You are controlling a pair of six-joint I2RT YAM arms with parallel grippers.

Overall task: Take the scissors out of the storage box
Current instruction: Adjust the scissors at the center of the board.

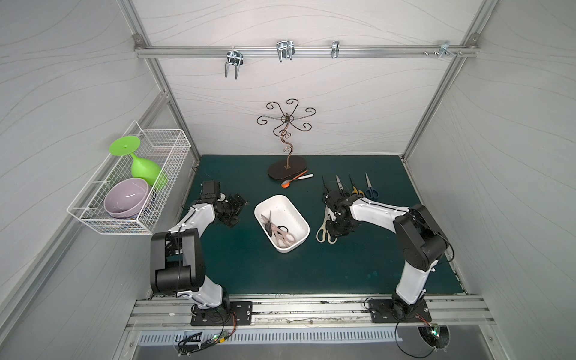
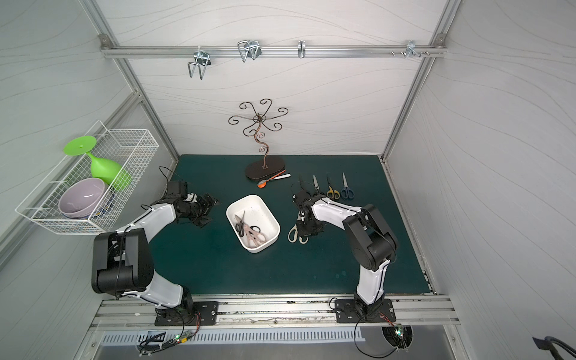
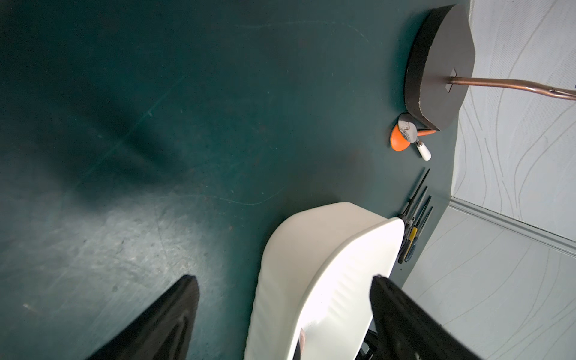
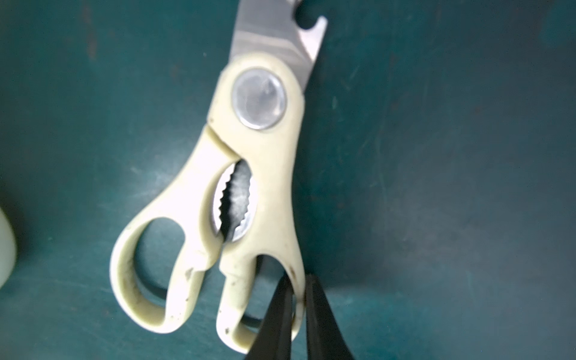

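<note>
The white storage box (image 1: 296, 215) (image 2: 266, 215) sits mid-mat and holds pink shears (image 1: 284, 238) (image 2: 255, 237) and black scissors (image 1: 267, 223). To its right my right gripper (image 4: 297, 280) (image 1: 338, 229) is shut on one handle loop of the cream shears (image 4: 258, 156) (image 1: 324, 232) (image 2: 293, 233), low over the mat. Black (image 1: 324, 186), steel-bladed (image 1: 339, 184), yellow (image 1: 357, 190) and blue scissors (image 1: 371, 190) lie in a row behind it. My left gripper (image 3: 285, 277) (image 1: 238, 212) stands open left of the box (image 3: 311, 265), apart from it and holding nothing.
An orange spoon (image 1: 286, 184) (image 3: 399, 141) lies against the dark base of a wire stand (image 1: 286, 170) (image 3: 442, 62) at the back. A white wire basket (image 1: 93, 215) on the left wall holds a green glass and a purple bowl.
</note>
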